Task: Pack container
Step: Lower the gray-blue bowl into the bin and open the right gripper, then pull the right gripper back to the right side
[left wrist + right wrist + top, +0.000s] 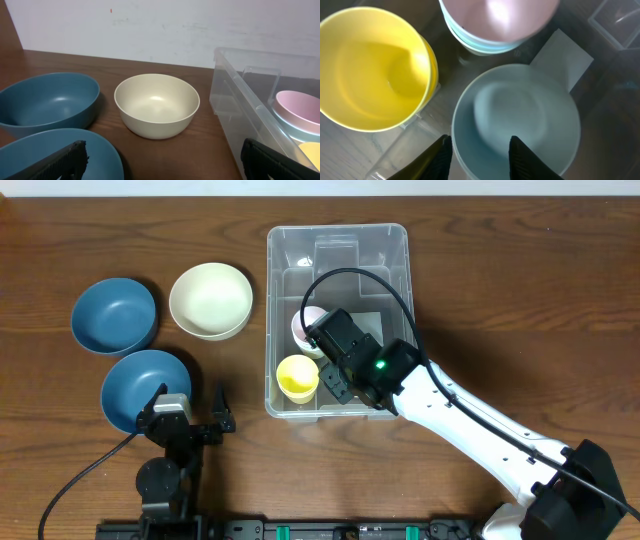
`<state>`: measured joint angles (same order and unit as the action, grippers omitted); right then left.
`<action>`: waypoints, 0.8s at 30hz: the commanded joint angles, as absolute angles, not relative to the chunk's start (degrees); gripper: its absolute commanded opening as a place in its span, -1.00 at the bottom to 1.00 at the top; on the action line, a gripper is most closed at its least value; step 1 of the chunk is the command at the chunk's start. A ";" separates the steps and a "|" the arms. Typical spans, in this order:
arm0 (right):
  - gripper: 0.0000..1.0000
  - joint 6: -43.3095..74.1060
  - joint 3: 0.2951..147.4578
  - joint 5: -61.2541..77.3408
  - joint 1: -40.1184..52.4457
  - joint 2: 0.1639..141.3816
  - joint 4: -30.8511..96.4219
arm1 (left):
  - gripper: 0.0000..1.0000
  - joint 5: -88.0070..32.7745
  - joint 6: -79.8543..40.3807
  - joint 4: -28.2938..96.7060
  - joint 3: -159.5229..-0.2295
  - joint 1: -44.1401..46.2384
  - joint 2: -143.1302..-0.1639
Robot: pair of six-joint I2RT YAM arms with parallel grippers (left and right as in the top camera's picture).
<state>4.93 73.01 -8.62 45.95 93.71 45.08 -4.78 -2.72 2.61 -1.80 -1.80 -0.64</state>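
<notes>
**Right gripper** (481,152): jaws partly parted, straddling the near rim of a pale blue cup (520,120). One finger is outside the wall and one inside, and no clamp on the wall is visible. The cup appears to rest on the floor of the container (338,250), just beside a yellow cup (370,70) and near a pink cup (500,15) nested in a paler one.

**Hazards:**
- An angled withdrawal may hook the inner finger on the rim and tip the cup against the yellow cup.
- The looped cable (350,275) may snag the container wall.

**Left gripper** (165,155): jaws wide, empty, over the rim of the nearer blue bowl, which stands outside the container, not yet packed.
</notes>
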 commanded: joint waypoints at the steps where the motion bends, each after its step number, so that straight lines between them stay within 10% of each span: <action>1: -0.16 4.64 73.97 -10.81 46.13 94.00 45.47 | 0.96 -5.41 -1.96 3.38 -0.23 -1.63 -0.60; 20: -0.01 14.81 75.83 -23.92 28.47 79.22 48.38 | 0.96 -5.41 -1.96 3.38 -0.23 -1.63 -0.60; 24: 0.65 14.76 75.83 -23.94 21.39 75.85 49.56 | 0.96 -5.41 -1.96 3.38 -0.23 -1.63 -0.60</action>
<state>13.72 74.94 -22.79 24.73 77.87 48.95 -4.78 -2.72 2.61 -1.80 -1.80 -0.64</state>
